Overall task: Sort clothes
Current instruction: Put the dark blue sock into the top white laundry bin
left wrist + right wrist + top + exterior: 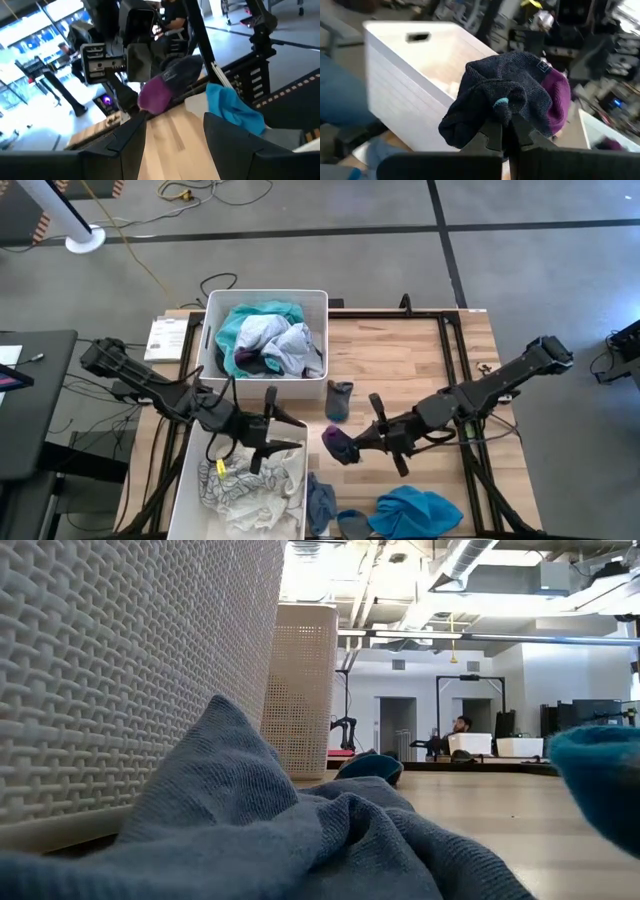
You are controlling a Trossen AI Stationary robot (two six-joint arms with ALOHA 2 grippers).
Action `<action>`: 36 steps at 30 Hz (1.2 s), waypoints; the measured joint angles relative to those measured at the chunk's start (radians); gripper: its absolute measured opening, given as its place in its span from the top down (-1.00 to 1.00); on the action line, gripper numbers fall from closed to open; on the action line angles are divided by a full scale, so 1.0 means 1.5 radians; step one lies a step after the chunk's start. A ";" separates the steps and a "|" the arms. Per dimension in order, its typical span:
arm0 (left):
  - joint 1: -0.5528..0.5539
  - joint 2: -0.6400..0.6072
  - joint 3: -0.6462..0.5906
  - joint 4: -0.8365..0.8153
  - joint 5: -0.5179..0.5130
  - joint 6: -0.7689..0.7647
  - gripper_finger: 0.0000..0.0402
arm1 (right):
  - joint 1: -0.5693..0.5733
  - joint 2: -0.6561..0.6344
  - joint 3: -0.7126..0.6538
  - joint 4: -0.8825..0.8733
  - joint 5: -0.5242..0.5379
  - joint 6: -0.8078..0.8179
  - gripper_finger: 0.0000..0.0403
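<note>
Right of the near bin, right tool (504,131) pinches a crumpled navy sock (512,95) with purple toe

The wooden table (420,365) carries two white bins. The far bin (316,305) stands at the far left, heaped with teal, white and dark garments. The near bin (190,475) stands at the near left edge and holds pale fabric. Just right of the far bin, a small dark sock (339,400) lies on the wood. Along the near edge lie a grey-blue garment (320,505) and, beside it on the right, a bright blue garment (415,512).
</note>
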 joint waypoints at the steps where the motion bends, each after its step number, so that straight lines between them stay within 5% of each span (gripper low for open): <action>1: 0.000 0.005 0.000 0.012 0.000 0.007 0.03 | 0.000 0.000 0.000 0.005 -0.015 0.000 0.96; 21: 0.000 0.130 0.000 0.239 0.015 0.110 0.03 | -0.001 0.010 0.000 0.021 -0.063 0.001 0.96; 36: 0.003 0.131 0.000 0.246 0.107 0.081 0.03 | -0.006 0.012 0.000 0.030 -0.064 0.004 0.96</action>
